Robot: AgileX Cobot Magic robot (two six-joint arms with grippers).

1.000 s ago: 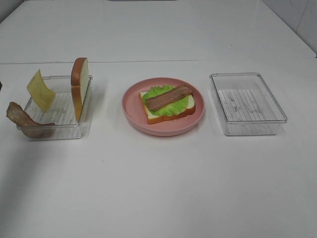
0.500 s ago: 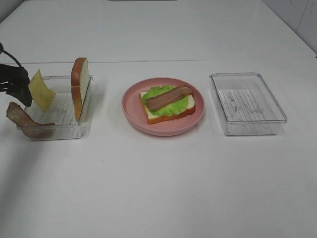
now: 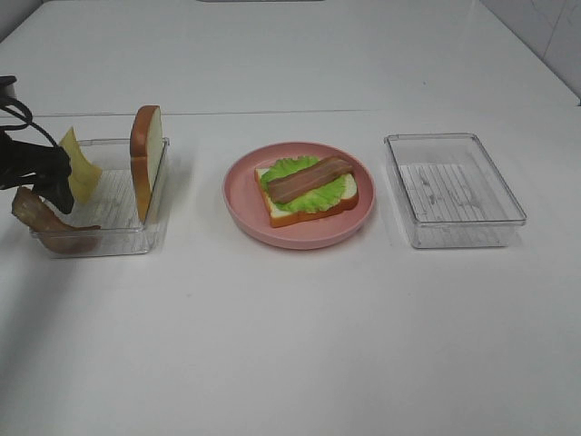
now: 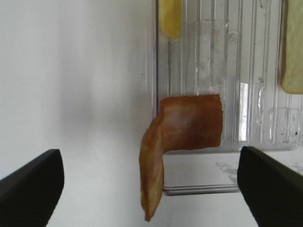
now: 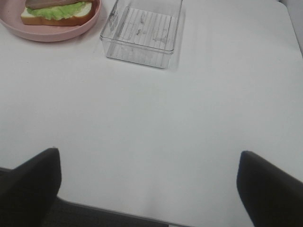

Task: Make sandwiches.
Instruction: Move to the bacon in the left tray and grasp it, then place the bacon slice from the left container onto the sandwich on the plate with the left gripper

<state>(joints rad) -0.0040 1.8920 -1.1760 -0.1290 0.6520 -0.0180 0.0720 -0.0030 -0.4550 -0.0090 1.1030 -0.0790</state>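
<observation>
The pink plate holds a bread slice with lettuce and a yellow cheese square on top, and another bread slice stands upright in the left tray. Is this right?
Not quite: the exterior high view shows a bacon strip on the lettuce, not cheese. The cheese square leans in the left tray.

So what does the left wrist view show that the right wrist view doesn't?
Left wrist only: a bacon strip draped over the rim of the ingredient tray, with the cheese square and a bread slice in that tray. Right wrist only: the pink plate carrying the part-built sandwich, and a second clear tray beside it. Both: the white table, and an open tool holding nothing, the left tool in one and the right tool in the other.
</observation>
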